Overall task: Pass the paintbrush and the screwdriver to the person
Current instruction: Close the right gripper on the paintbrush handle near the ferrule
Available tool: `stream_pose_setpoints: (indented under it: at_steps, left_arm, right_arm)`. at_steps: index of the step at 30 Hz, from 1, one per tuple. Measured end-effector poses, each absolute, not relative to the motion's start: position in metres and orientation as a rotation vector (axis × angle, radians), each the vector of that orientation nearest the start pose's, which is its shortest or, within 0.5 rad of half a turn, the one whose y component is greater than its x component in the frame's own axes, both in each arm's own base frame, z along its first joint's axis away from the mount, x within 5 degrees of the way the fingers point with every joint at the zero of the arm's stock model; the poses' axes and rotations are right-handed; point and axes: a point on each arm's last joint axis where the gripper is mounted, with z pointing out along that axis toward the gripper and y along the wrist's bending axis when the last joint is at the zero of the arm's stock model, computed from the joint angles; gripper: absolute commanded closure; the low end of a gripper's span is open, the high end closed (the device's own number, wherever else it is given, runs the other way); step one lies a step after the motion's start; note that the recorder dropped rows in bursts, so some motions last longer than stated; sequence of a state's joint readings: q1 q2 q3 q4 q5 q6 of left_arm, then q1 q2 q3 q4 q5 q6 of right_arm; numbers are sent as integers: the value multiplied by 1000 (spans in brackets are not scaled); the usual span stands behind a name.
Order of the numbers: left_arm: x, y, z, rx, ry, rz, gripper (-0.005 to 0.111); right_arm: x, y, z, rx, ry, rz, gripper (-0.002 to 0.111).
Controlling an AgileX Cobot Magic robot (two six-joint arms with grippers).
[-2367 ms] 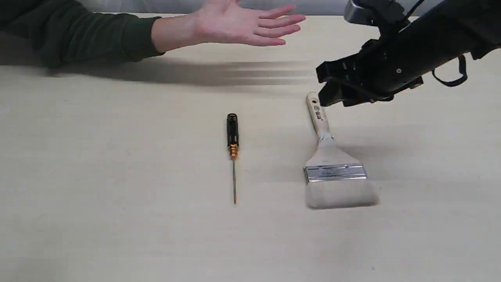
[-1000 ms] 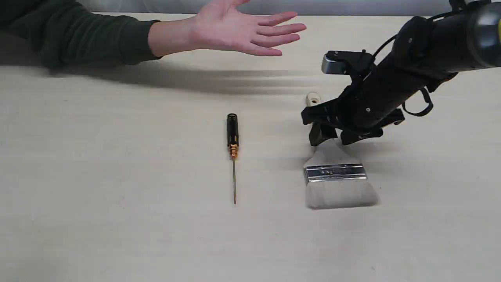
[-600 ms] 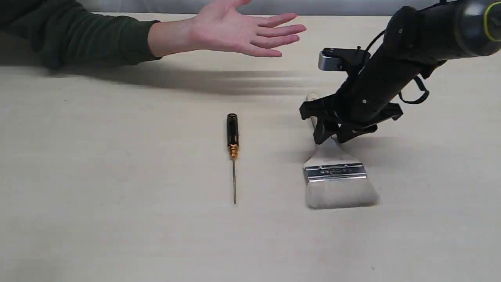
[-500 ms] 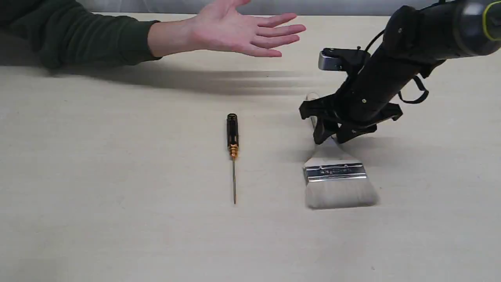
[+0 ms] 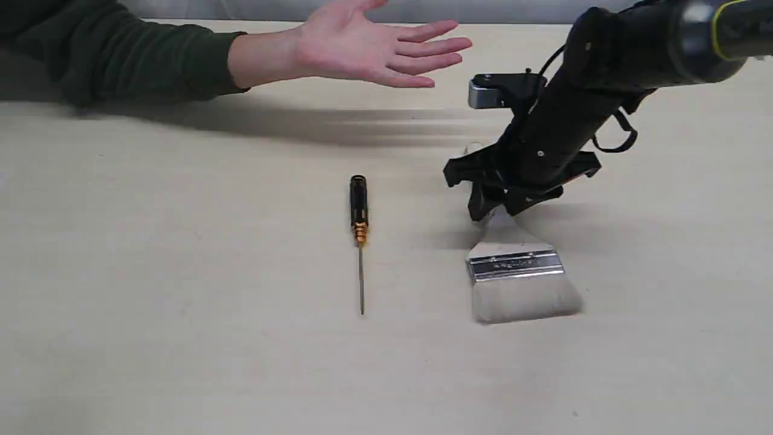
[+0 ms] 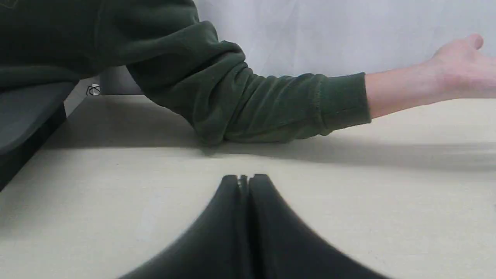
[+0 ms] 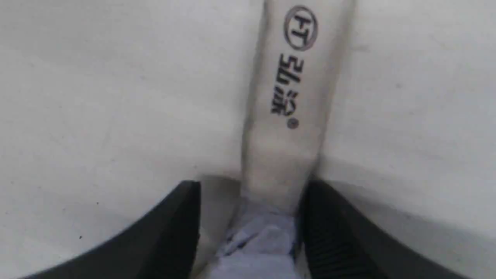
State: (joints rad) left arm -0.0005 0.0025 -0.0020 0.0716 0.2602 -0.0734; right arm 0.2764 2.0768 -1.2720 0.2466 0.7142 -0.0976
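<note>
The paintbrush (image 5: 516, 275) lies flat on the table, bristles toward the near edge. My right gripper (image 5: 494, 211) is down over its pale handle just behind the ferrule. In the right wrist view the printed handle (image 7: 286, 97) runs between the two black fingers of the right gripper (image 7: 252, 232): one finger touches it, the other stands off by a small gap, so the gripper is open. The screwdriver (image 5: 359, 223) lies alone on the table left of the brush. The person holds an open palm (image 5: 362, 51) above the far edge. My left gripper (image 6: 243, 182) is shut and empty.
The person's dark green sleeve (image 6: 252, 104) rests on the table just beyond my left gripper, forearm and hand (image 6: 461, 66) stretching away from it. A pale wall backs the table. The right arm (image 5: 604, 72) slants in from the upper right of the exterior view.
My right gripper came down from above the handle's end to straddle the handle near the ferrule. In the last half second it shifted left, and the brush handle swung slightly left with it.
</note>
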Motion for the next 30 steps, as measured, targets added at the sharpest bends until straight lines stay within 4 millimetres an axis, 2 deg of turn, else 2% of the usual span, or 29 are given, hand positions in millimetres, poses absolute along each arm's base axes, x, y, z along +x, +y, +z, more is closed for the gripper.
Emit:
stream_pose_setpoints:
  at_steps: [3, 11, 13, 19, 30]
  left_arm:
    - [55, 2, 190, -17, 1744, 13, 107]
    - [55, 2, 190, -17, 1744, 13, 107]
    - [55, 2, 190, -17, 1744, 13, 107]
    - [55, 2, 190, -17, 1744, 13, 107]
    - [55, 2, 190, -17, 1744, 13, 107]
  right_arm:
    - [368, 124, 113, -300, 2996, 206, 63]
    - [365, 121, 113, -307, 3037, 114, 65]
    - [365, 121, 113, -305, 3042, 111, 72]
    - [365, 120, 113, -330, 3042, 95, 104]
    - [365, 118, 113, -347, 3043, 76, 104]
